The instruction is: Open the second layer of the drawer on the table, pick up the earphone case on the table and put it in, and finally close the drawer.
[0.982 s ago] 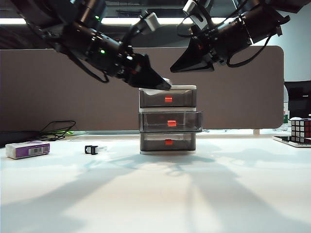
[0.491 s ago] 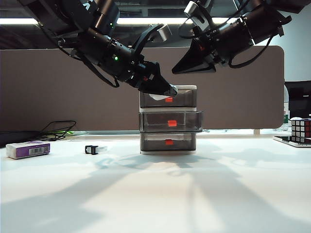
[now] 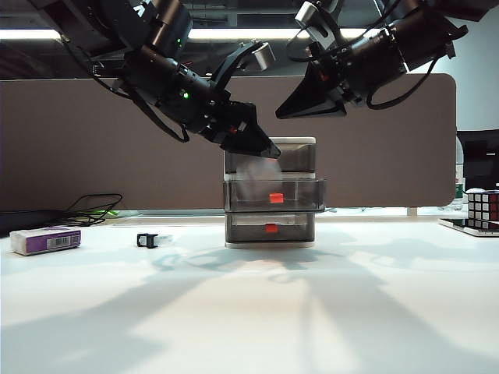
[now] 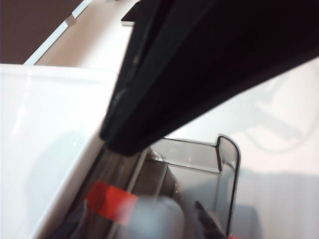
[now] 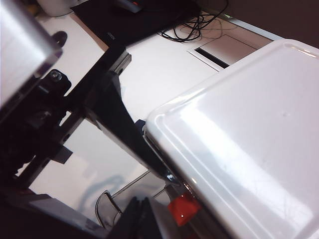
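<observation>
The white-framed drawer cabinet (image 3: 269, 142) stands mid-table. Its second layer (image 3: 306, 195), smoky grey with a red tab, is pulled out toward the front. My left gripper (image 3: 267, 149) hovers just above that open layer, in front of the top drawer, with its jaws apart. Below it the white earphone case (image 3: 254, 173) is a blur in the air at the open drawer's rim. In the left wrist view the case (image 4: 155, 219) is blurred between two dark fingers (image 4: 164, 74). My right gripper (image 3: 277, 114) hangs shut above the cabinet's top right, holding nothing, and its fingertips (image 5: 142, 219) are pressed together.
A white-and-purple box (image 3: 44, 240) and a small black clip (image 3: 146, 240) lie on the table at the left. A Rubik's cube (image 3: 483, 206) sits at the far right and cables (image 3: 93, 209) at the back left. A brown partition stands behind the cabinet.
The left gripper carried the case rightward and down to the cabinet's front. Its jaws then parted, and the case now drops from them toward the open middle drawer. The right arm stayed still.
</observation>
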